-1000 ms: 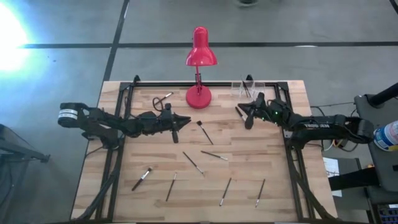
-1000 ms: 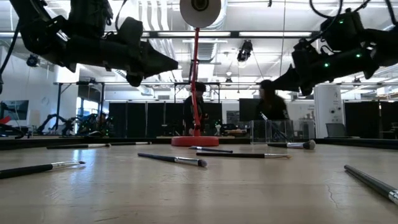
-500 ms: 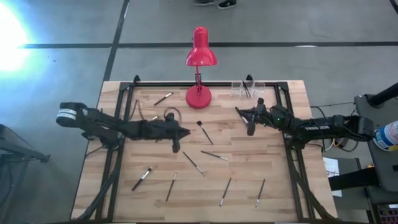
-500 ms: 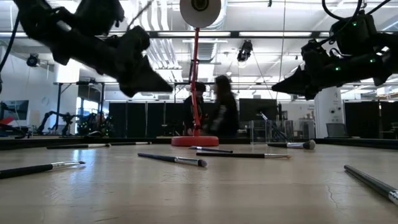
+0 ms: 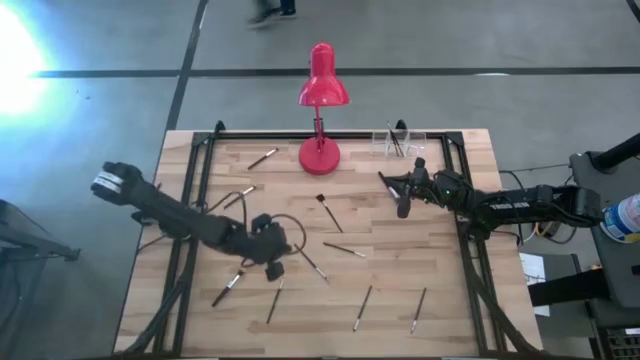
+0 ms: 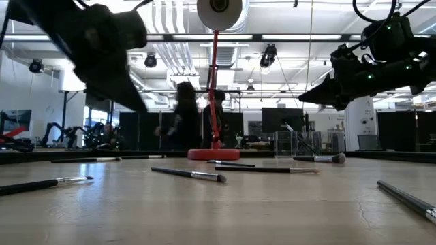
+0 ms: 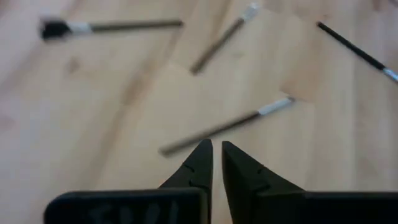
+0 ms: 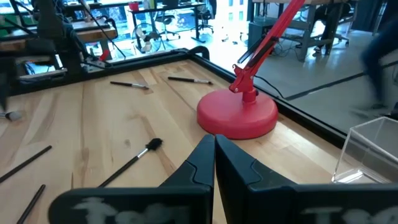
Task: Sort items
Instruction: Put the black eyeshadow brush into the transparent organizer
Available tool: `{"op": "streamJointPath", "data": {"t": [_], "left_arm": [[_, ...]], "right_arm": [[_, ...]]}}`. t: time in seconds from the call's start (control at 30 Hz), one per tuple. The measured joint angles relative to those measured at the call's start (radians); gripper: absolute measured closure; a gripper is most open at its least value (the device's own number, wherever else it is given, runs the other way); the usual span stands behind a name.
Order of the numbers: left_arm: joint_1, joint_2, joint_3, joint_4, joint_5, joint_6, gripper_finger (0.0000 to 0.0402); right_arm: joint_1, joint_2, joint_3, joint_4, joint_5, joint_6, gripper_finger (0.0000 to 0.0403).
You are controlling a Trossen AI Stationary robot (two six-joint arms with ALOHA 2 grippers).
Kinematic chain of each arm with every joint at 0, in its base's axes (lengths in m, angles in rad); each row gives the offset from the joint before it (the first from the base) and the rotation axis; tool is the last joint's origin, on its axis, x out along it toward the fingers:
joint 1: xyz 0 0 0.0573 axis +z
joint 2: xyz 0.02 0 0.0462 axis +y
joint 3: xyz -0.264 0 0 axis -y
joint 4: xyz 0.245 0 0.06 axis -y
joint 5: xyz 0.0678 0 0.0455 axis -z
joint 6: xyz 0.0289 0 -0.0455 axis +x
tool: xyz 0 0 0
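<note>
Several thin brushes lie flat and scattered on the wooden table (image 5: pixel 440 270), among them one (image 5: pixel 312 262) mid-table and one (image 5: pixel 228 287) at the near left. My left gripper (image 5: pixel 276 270) hovers over the table's near-middle, tipped downward. Its fingers (image 7: pixel 214 145) are open by a narrow gap with nothing between them. A brush (image 7: pixel 224 127) lies on the wood just beyond the tips. My right gripper (image 5: pixel 382 177) hangs shut and empty at the far right, pointing toward the lamp's base (image 8: pixel 237 115).
A red desk lamp (image 5: pixel 322 90) stands at the table's far middle. A clear box (image 5: pixel 398 145) holding brushes sits at the far right, close behind my right gripper. A black frame (image 5: pixel 200 180) runs along the table's sides. A person (image 6: pixel 180 116) moves in the room behind.
My left gripper has swung from beside the lamp's base toward the table's near edge and tipped from nearly level to slanting down. It now hangs over the brushes in the near-middle. The brushes lie where they were.
</note>
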Motion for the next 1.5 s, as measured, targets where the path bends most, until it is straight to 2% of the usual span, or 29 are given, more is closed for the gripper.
{"op": "streamJointPath", "data": {"t": [0.2,0.33,0.47,0.7,0.93,1.27,1.5], "left_arm": [[-0.110,0.024,0.001,-0.025,0.038,-0.213,0.0399],[-0.150,0.054,0.036,-0.109,0.038,-0.364,0.0382],[-0.168,0.105,0.100,-0.185,0.038,-0.449,0.0351],[-0.171,0.225,0.222,-0.241,0.084,-0.508,0.0305],[-0.171,0.338,0.318,-0.336,0.119,-0.580,0.0291],[-0.165,0.378,0.328,-0.422,0.099,-0.664,0.0291],[-0.164,0.371,0.321,-0.412,0.066,-0.668,0.0291]], "right_arm": [[0.001,0.000,0.000,-0.001,0.002,0.000,0.0394],[0.001,0.000,0.000,-0.001,0.002,0.000,0.0394],[0.001,0.000,0.000,-0.001,0.002,0.000,0.0394],[0.001,0.000,0.000,-0.004,0.001,0.004,0.0394],[0.001,0.001,0.000,-0.007,0.001,0.005,0.0394],[0.001,0.001,0.000,-0.008,0.000,0.007,0.0394],[0.001,0.001,0.000,-0.008,0.000,0.007,0.0394]]}}
